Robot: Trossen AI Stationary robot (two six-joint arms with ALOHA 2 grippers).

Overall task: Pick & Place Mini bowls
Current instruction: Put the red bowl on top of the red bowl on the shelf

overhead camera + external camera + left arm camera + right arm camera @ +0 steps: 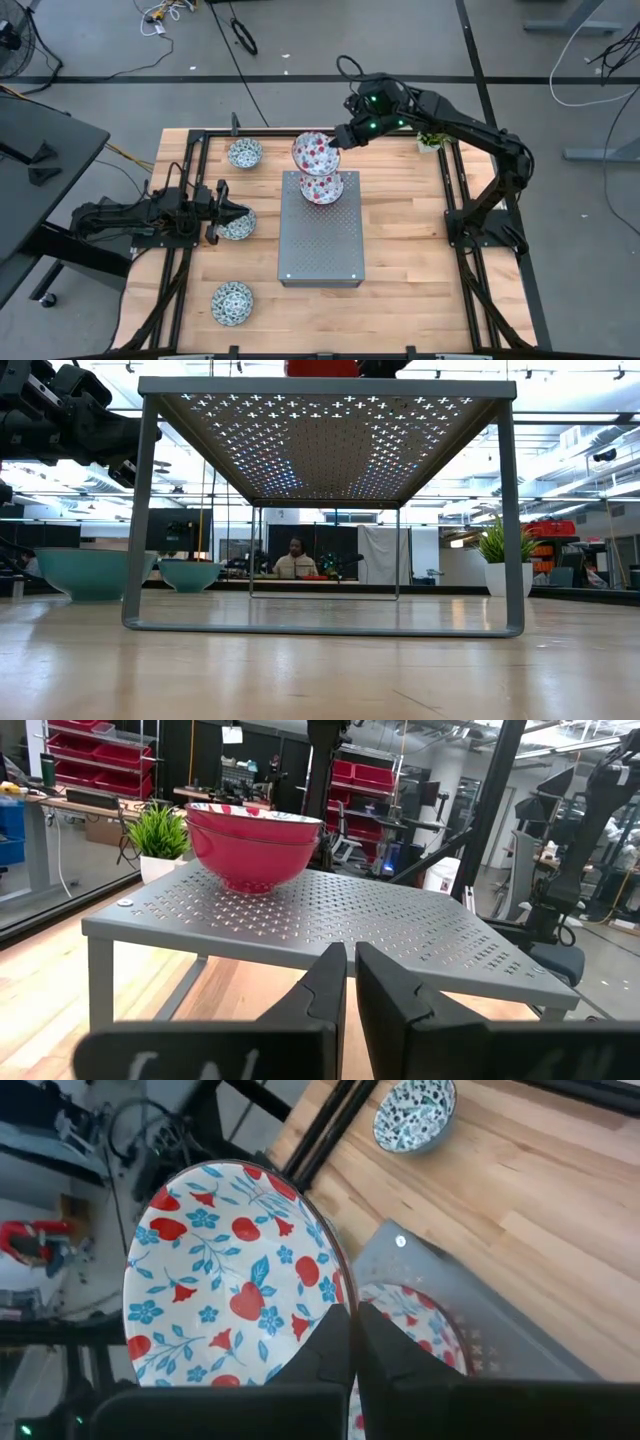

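Held up high, nearest the overhead camera, a round white bowl with red flowers (311, 152) hangs by its rim in the shut right pincer (338, 141). It should come down slowly, level, into the red-flower bowls (321, 187) on the grey metal box (320, 235). Three blue-green bowls (231, 302) sit on the wooden bench (410, 230). The left pincer (222, 212), almost shut, holds nothing.

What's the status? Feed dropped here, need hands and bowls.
Right hand shut on red bowl, above stacked red bowls on grey stand. Left hand empty, over blue-green bowl. Nothing blocking.
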